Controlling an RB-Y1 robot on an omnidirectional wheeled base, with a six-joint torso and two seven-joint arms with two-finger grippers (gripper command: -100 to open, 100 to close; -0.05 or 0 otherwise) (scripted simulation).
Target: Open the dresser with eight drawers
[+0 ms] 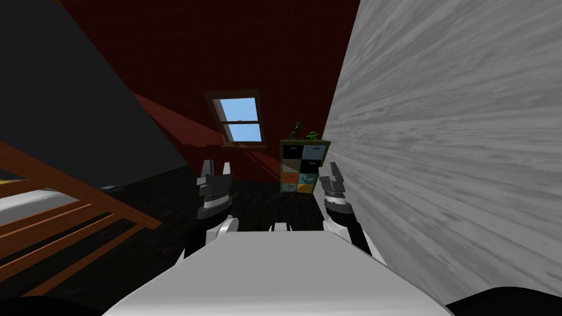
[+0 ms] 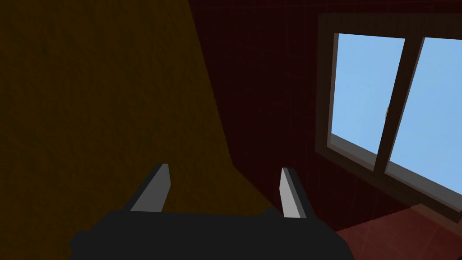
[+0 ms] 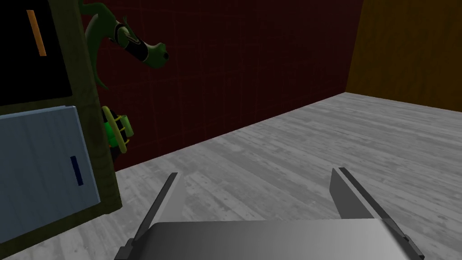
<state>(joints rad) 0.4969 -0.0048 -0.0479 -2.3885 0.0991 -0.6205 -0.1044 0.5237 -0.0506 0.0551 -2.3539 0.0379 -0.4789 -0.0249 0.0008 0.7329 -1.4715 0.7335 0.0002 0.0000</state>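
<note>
The dresser (image 1: 304,166) stands ahead against the dark red wall. It has an olive frame and eight drawers in black, blue-grey, orange and teal. In the right wrist view its corner (image 3: 106,158) is near, with a black drawer with an orange handle (image 3: 31,49) and a blue-grey drawer with a dark handle (image 3: 40,167). My right gripper (image 1: 332,174) (image 3: 256,172) is open and empty, some way short of the dresser and off to its side. My left gripper (image 1: 215,170) (image 2: 224,167) is raised on the other side, also open and empty.
Two green figures (image 3: 131,43) (image 3: 116,128) sit on the dresser's top. A grey wood-grained wall (image 1: 450,137) runs close along my right arm. A wooden bed frame (image 1: 66,214) lies to the left. A window (image 1: 240,119) is in the red wall.
</note>
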